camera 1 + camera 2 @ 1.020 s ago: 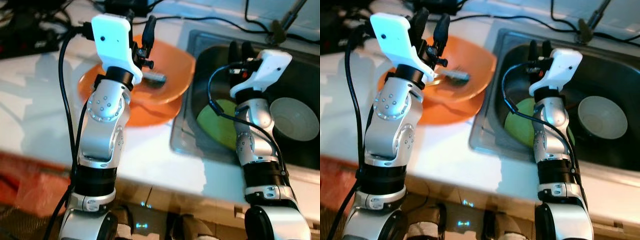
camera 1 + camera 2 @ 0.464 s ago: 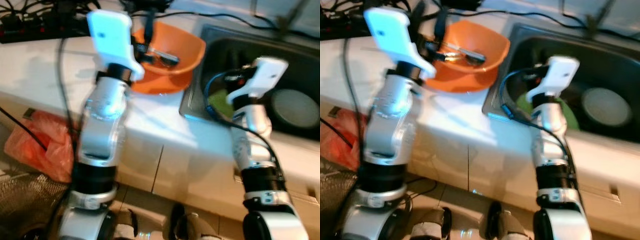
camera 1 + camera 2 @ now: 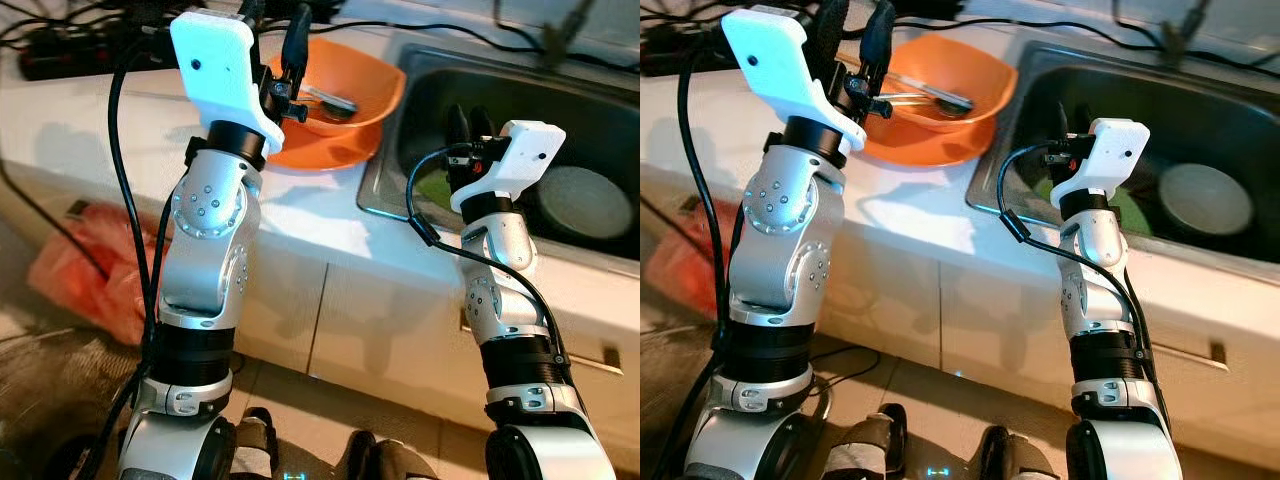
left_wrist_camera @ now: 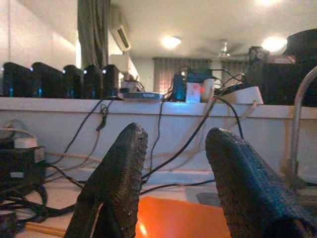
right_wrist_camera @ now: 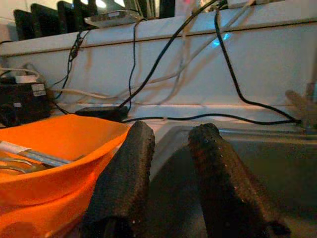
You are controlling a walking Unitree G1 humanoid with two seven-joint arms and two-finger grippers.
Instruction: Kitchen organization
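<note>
Left eye view: orange bowl (image 3: 345,110) on the white counter (image 3: 300,215), right beside the dark sink (image 3: 560,120).

Metal utensils (image 3: 325,97) lying inside the bowl. Left gripper (image 3: 272,30) up over the bowl's near-left edge, fingers (image 4: 121,178) spread apart with nothing between them, orange rim just under the tips. Right gripper (image 3: 468,125) raised over the sink's left end, fingers (image 5: 126,183) a little apart, empty, touching nothing, bowl off to its left. In the sink, a white bowl (image 3: 580,200) and something green (image 3: 432,185) behind the right arm.
</note>
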